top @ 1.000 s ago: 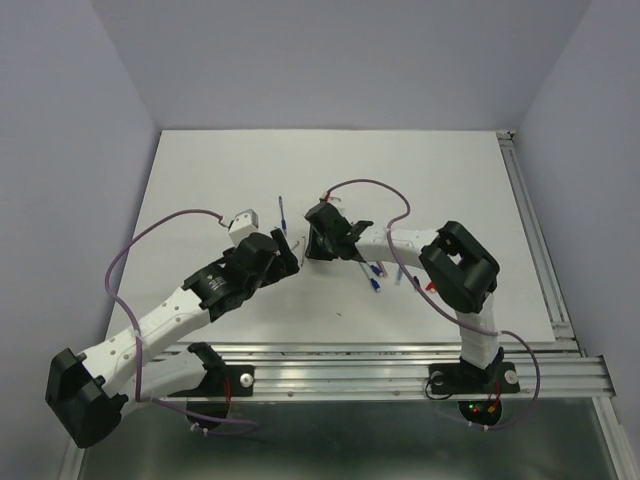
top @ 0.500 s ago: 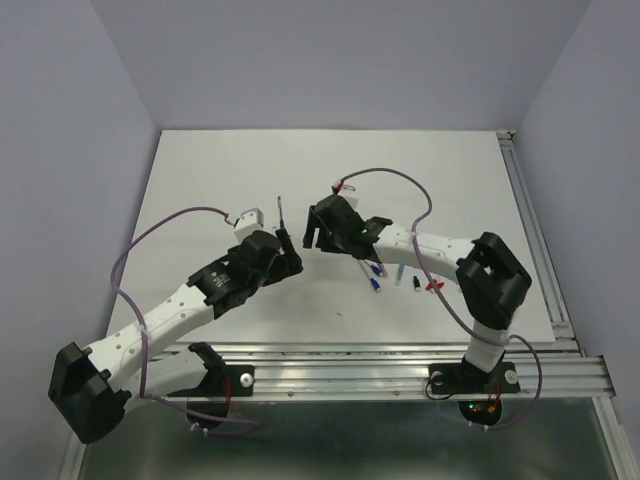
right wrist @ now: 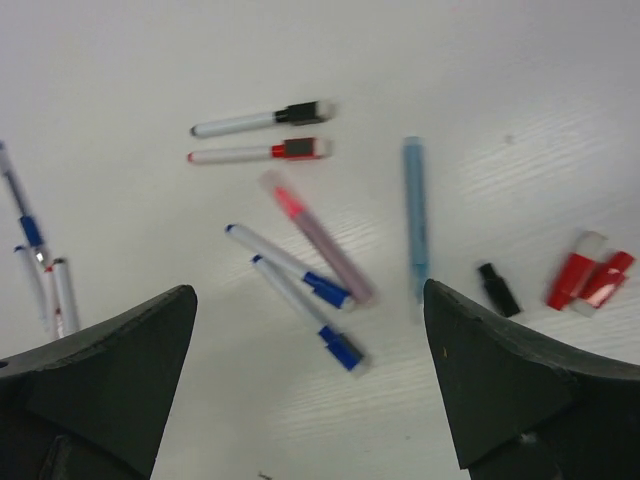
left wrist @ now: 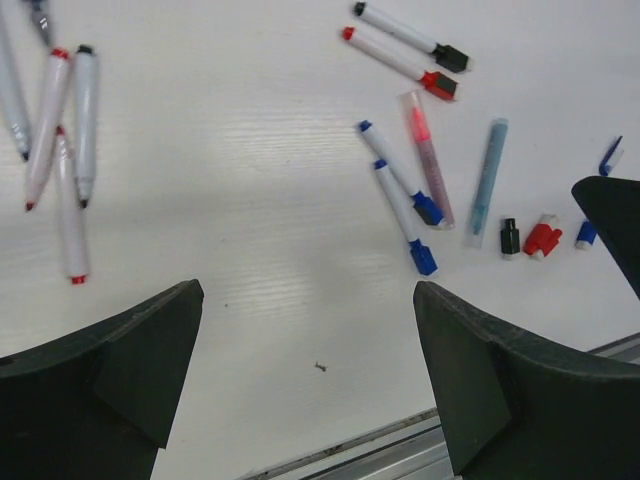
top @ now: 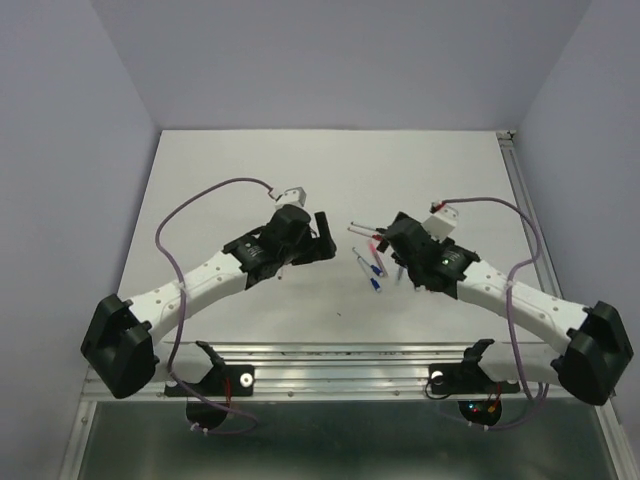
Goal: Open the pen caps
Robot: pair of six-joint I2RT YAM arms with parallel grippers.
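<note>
Both tools are seen hanging over the white tabletop (top: 200, 180) with nothing in them. The left gripper (left wrist: 310, 380) is spread wide. Its two dark fingers (left wrist: 120, 370) fill the lower corners of the left wrist view, and only bare table is seen between them. Same deal for the right gripper (right wrist: 310, 390): jaws splayed apart, nothing pinched.

The loose pen caps are found low on the right side of the left wrist view, lined up in a little row. A small black plastic cap (left wrist: 510, 237) is on the left, with two short red plastic caps (left wrist: 543, 238) just beside it. A tiny blue plastic cap (left wrist: 587, 234) lies at the edge of a dark shape that cuts in from the right. All of them are lying on the table, well apart from either set of fingers.

Just left of the black cap, a pale blue see-through pen barrel (left wrist: 485, 180) is laid almost upright in the frame. A pink see-through barrel (left wrist: 428, 158) lies next to that. A pair of white markers with blue ends (left wrist: 400, 185) is angled alongside the pink one.

Further up, toward the upper right, a white marker with a black end (left wrist: 410, 35) and a white marker with a red end (left wrist: 398, 62) are lying parallel. A bunch of white pens with red tips (left wrist: 60, 150) is scattered at the upper left.

In the overhead view the grippers are seen near mid-frame, apart from each other, with some of the pens showing between them.
</note>
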